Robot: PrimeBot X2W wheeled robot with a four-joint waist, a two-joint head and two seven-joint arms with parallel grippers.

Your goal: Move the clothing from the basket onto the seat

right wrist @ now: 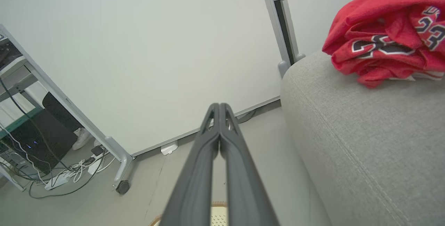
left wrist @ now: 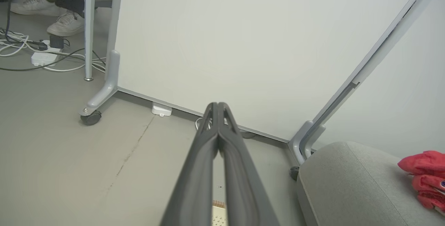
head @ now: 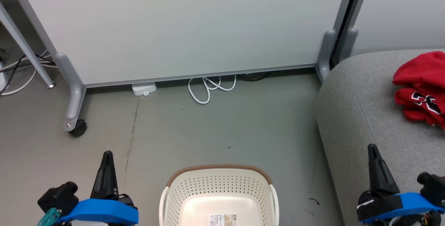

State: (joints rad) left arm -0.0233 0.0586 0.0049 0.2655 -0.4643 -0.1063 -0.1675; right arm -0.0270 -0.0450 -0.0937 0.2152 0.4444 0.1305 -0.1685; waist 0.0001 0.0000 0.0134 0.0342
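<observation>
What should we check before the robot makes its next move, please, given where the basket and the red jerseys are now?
1. Basket emptied: ok for the part in the head view, which shows a bare bottom with a label; its near end is cut off.
2. Clothing on the seat: ok, a red pile rests on top of the cushion.
3. Both jerseys in that pile: cannot tell, the fabric is bunched together.
4. Left gripper free: ok, fingers shut with nothing between them.
5. Right gripper free: ok, shut and empty, beside the seat's front edge.
6. Dropped fabric on the floor between basket and seat: ok, none seen.
</observation>
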